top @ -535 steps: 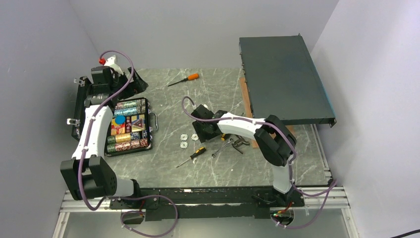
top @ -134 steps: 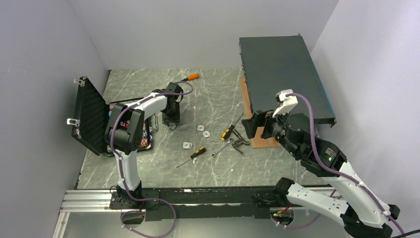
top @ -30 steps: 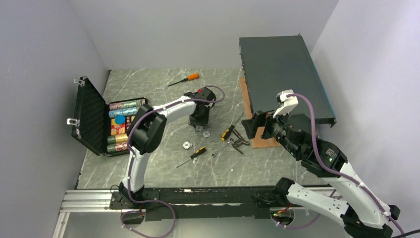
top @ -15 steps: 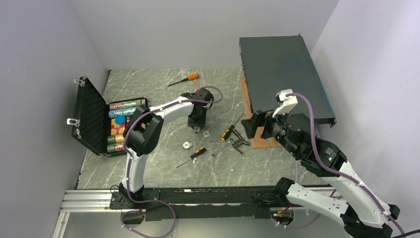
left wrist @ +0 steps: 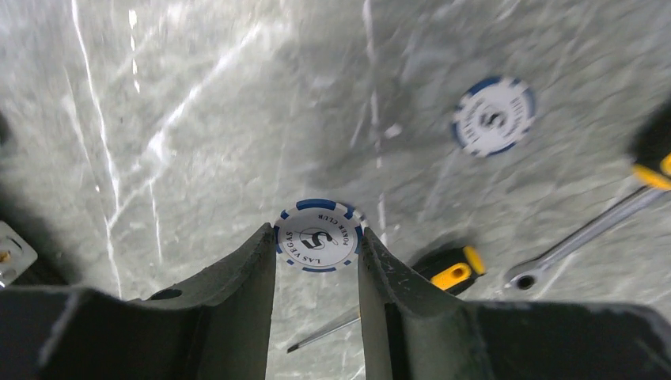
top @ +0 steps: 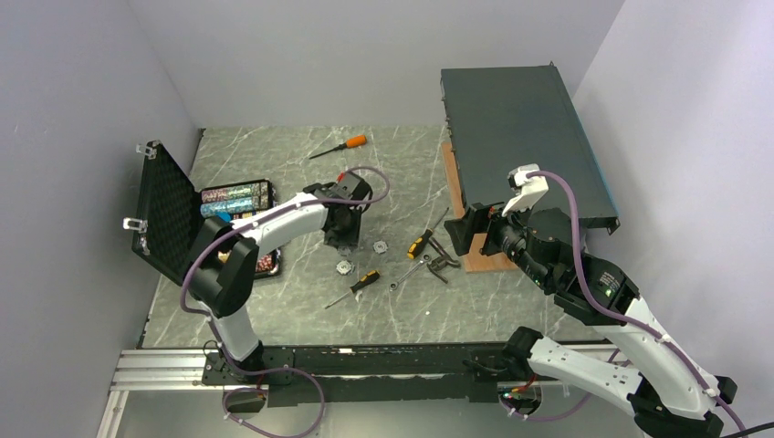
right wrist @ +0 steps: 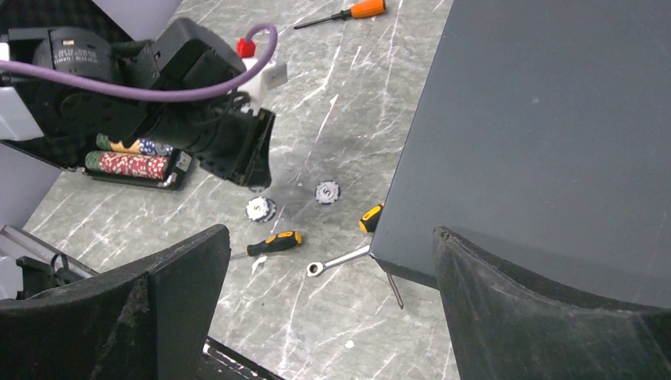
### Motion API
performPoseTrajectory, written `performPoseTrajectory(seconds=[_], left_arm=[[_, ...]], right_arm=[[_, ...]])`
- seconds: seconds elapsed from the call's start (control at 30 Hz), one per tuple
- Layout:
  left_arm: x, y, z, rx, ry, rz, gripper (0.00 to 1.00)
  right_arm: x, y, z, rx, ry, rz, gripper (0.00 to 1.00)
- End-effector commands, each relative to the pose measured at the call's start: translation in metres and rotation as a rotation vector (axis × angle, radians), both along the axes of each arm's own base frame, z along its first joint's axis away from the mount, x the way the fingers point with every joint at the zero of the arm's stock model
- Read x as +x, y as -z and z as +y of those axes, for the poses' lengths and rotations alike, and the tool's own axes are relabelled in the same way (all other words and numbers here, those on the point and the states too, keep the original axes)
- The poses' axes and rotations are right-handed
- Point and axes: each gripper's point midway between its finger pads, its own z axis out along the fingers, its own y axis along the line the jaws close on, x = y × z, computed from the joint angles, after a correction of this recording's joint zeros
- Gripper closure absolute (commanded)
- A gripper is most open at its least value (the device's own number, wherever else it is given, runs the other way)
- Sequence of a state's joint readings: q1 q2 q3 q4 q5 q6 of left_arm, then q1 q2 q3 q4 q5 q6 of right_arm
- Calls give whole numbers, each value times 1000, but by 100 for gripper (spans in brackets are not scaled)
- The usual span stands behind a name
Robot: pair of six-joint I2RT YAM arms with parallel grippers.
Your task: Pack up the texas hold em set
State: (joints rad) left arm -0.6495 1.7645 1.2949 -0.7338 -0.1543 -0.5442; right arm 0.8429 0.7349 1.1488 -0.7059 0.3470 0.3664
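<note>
The black case stands open at the table's left, its foam lid (top: 167,212) upright and rows of poker chips (top: 234,195) in its tray. My left gripper (top: 343,240) hovers right of the tray, shut on a white-and-blue chip (left wrist: 318,236) held by its edges between the fingertips. Two loose chips lie on the table, one right of that gripper and one (top: 344,267) in front of it. The right wrist view shows the same pair of chips (right wrist: 327,192) (right wrist: 260,209). My right gripper (top: 464,230) hangs raised at the right, open and empty.
A large dark rack box (top: 525,146) rests on a wooden block (top: 484,260) at the right. An orange-handled screwdriver (top: 339,146) lies at the back. Two yellow-handled screwdrivers (top: 356,286) (top: 420,243) and a wrench (top: 406,274) lie mid-table.
My left gripper has closed on one of three loose chips, lifted it and moved left toward the case. The right arm has risen and moved right.
</note>
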Motion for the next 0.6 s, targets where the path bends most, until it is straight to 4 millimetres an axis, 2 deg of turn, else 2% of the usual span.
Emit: performPoseTrajectory(seconds=[0.0,0.37,0.57], left_arm=[[-14,-1,8,-22,-24,-9,66],[-26,19,6,-20,-18,27,66],[-27,21,3,-25,-12,30,64]], right_arm=[[1,-9,4,29,-12,-20,0],[1,-7,8,40,-24,-9,0],[0,-6,6,37,-15,-11,0]])
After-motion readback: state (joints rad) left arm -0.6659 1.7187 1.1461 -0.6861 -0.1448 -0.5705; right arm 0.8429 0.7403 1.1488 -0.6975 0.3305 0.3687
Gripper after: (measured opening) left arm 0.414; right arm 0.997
